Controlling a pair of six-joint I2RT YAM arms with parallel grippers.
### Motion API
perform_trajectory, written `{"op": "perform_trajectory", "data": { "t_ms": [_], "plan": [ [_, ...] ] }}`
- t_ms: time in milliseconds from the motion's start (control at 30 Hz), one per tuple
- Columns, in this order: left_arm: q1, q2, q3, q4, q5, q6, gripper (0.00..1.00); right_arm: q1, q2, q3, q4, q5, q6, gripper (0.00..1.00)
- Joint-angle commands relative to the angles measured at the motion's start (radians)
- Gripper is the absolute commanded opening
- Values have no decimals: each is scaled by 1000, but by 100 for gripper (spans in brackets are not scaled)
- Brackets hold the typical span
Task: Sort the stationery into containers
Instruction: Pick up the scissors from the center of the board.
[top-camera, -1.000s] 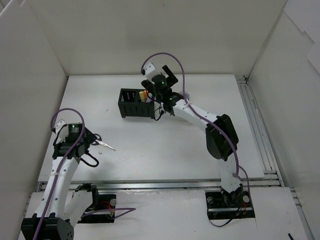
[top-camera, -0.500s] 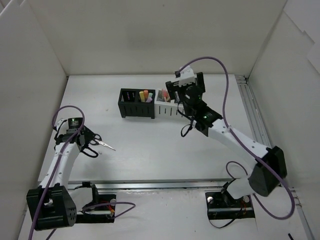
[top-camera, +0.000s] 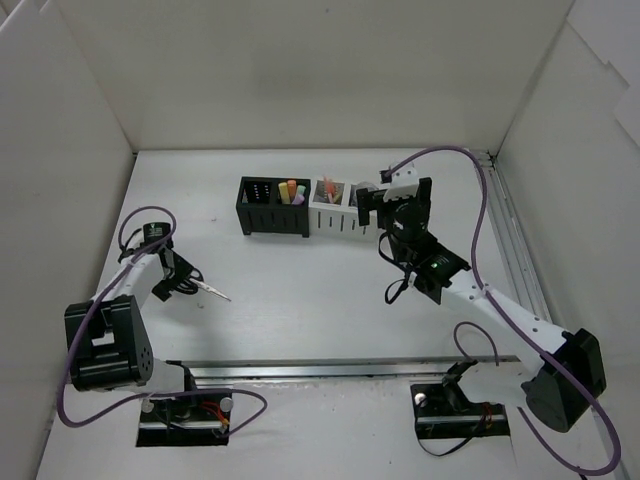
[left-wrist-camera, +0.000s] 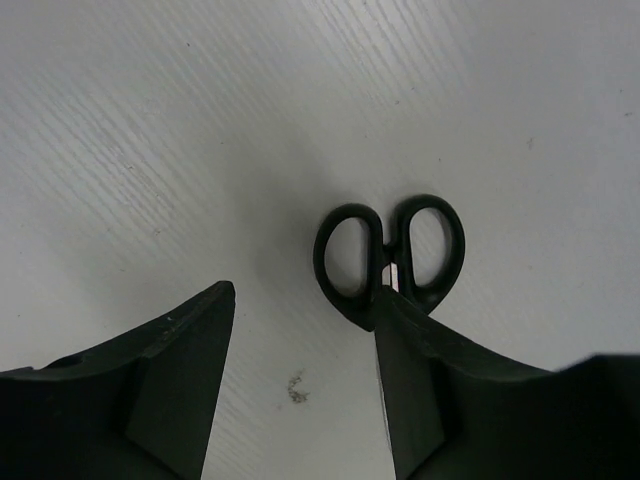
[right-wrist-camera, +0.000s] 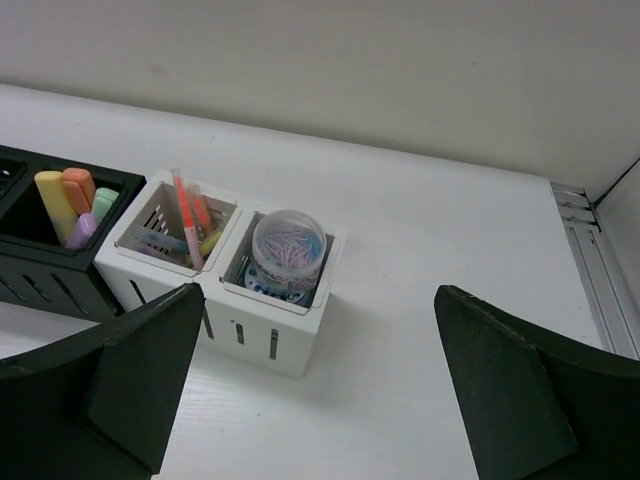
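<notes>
left fingers (left-wrist-camera: 175, 350): spread, nothing between them, low over the tabletop (top-camera: 330, 300)
scissors (left-wrist-camera: 362, 305): black handles, flat on tabletop, loops just beside one left fingertip
right fingers (right-wrist-camera: 130, 360): spread, empty, near the white organiser (right-wrist-camera: 265, 330)
markers (right-wrist-camera: 75, 200): upright in black organiser (right-wrist-camera: 40, 270), compartment nearest the white one
pens (right-wrist-camera: 185, 215): white organiser, compartment nearest the black one
clear round tub (right-wrist-camera: 288, 245): white organiser's other compartment, pastel clips inside
</notes>
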Motion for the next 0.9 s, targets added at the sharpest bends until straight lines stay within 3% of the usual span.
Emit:
{"op": "perform_trajectory", "data": {
  "t_ms": [0,333,433,467,533,733,867],
  "plan": [
    [8,37,74,41,-5,-20,52,-15,-68,-5,57,26,34,98],
    [8,177,105,19,-30,-89,33,-50,-129,-37,11,50,45,98],
    [8,208,132,-5,-40,-99,23,-59,-154,-48,11,58,47,98],
    [8,209,136,-7,-36,-102,10,-58,-164,-52,11,58,51,98],
    [8,208,137,1,-25,-99,0,-64,-172,-55,13,60,53,98],
    [-38,113,162,59,-53,2,0,-72,-206,-71,10,58,45,98],
    [-90,-43,188,114,-97,90,0,-75,-235,-95,10,60,37,98]
  ]
}}
